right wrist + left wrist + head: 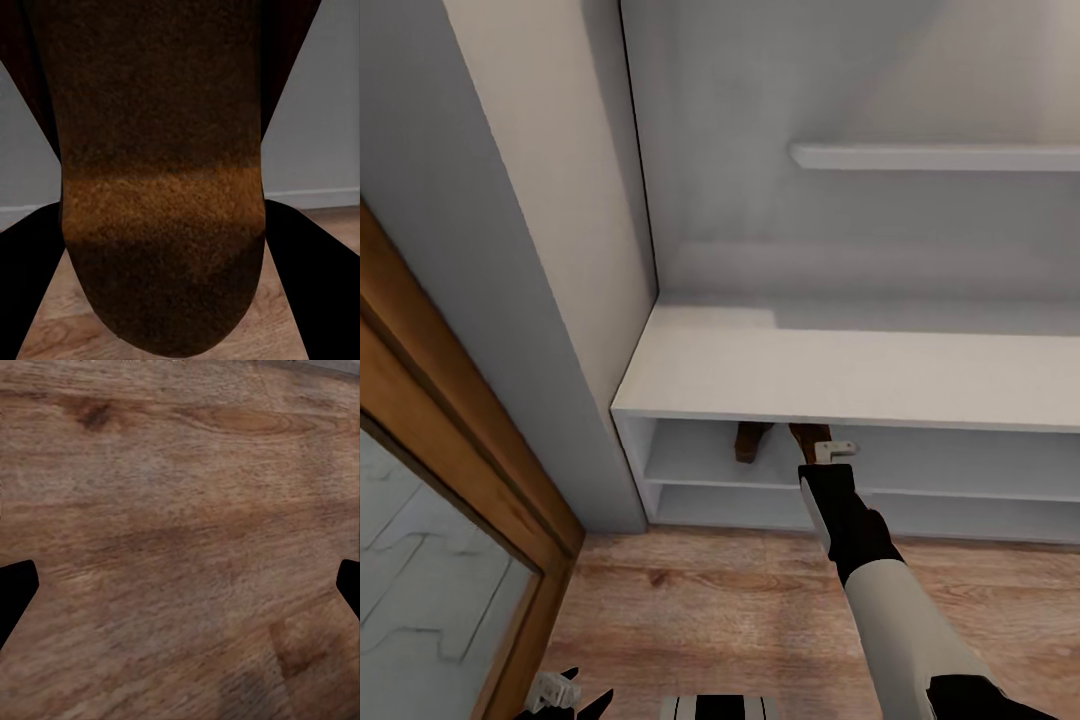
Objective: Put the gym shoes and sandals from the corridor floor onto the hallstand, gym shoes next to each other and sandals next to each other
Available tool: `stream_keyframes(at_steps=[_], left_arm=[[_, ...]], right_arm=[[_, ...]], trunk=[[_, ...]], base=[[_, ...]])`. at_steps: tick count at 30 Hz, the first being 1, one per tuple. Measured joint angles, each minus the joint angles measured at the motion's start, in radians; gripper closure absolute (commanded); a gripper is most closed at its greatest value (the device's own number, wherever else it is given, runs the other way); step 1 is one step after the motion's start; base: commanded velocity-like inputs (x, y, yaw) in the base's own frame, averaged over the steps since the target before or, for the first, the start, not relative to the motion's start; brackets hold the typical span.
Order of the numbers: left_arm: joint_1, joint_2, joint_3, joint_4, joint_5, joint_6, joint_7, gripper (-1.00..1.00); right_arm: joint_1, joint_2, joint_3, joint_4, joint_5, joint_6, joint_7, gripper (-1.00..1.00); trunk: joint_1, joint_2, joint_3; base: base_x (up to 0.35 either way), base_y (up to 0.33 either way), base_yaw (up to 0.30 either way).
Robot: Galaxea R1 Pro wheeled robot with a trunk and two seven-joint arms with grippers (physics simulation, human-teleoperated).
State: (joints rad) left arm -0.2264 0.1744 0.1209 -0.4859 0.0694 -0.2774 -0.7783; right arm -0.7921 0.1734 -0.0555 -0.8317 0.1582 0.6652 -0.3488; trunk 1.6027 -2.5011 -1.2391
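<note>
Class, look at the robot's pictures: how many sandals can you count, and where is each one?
2. One sandal sits in the shoe rack's upper open shelf row. The second sandal is just right of it, held in the right gripper at the shelf opening. The bench top partly hides both.

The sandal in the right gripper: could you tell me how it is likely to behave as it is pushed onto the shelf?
The sandal seems held between the right gripper's fingers and keeps its shape, so probably fairly stiff. Its sole looks rough, so it likely drags rather than slides. It may nudge the other sandal beside it.
</note>
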Motion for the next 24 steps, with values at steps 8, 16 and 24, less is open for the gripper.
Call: stream_keyframes(at_steps=[8, 16, 24], left_arm=[[0.000, 0.000, 0.000, 0.000, 0.000, -0.001, 0.001, -1.00], [0.000, 0.000, 0.000, 0.000, 0.000, -0.002, 0.001, -1.00], [0.000, 0.000, 0.000, 0.000, 0.001, -0.002, 0.001, -1.00]], right_arm=[[0.000, 0.000, 0.000, 0.001, 0.000, 0.000, 0.000, 1.00], [0.000, 0.000, 0.000, 0.000, 0.000, 0.000, 0.000, 1.00], [0.000, 0.000, 0.000, 0.001, 0.000, 0.000, 0.000, 1.00]], trunk=[[0.000, 0.000, 0.000], [0.000, 0.000, 0.000], [0.000, 0.000, 0.000]], base=[[0.172, 0.000, 0.000], [0.061, 0.000, 0.000], [0.015, 0.000, 0.000]])
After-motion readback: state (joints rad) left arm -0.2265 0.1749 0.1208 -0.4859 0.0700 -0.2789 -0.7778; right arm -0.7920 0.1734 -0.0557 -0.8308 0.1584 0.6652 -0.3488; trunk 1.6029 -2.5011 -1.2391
